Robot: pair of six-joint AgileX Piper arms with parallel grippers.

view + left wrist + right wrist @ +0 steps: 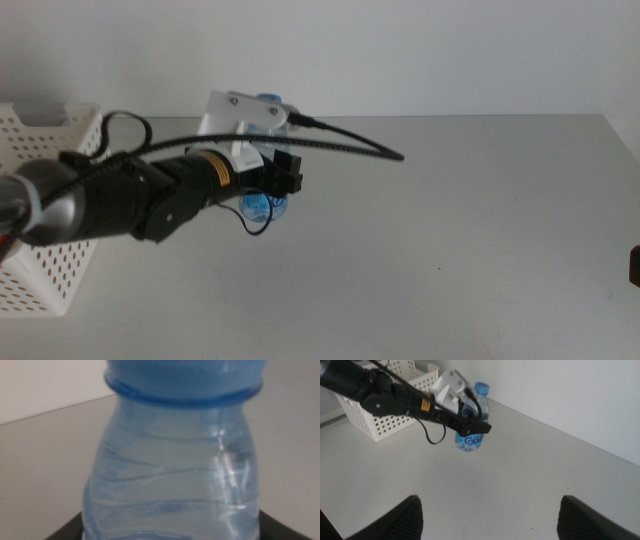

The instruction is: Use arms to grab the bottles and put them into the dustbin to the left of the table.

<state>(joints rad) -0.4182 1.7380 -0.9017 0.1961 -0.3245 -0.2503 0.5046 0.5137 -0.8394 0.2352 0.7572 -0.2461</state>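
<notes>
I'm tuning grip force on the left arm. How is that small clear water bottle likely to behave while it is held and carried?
The water bottle looks thin-walled, clear and ribbed, so it may dent or flex under the left gripper. No water line shows, so it is probably light. The smooth plastic could slip; the jaws sit around its middle, above the label. The right gripper waits, open.

"Gar…" on water bottle label

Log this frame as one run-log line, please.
left gripper: shut on water bottle, at table middle | right gripper: open, waiting at right edge | dustbin: left, bottle not yet in
</notes>
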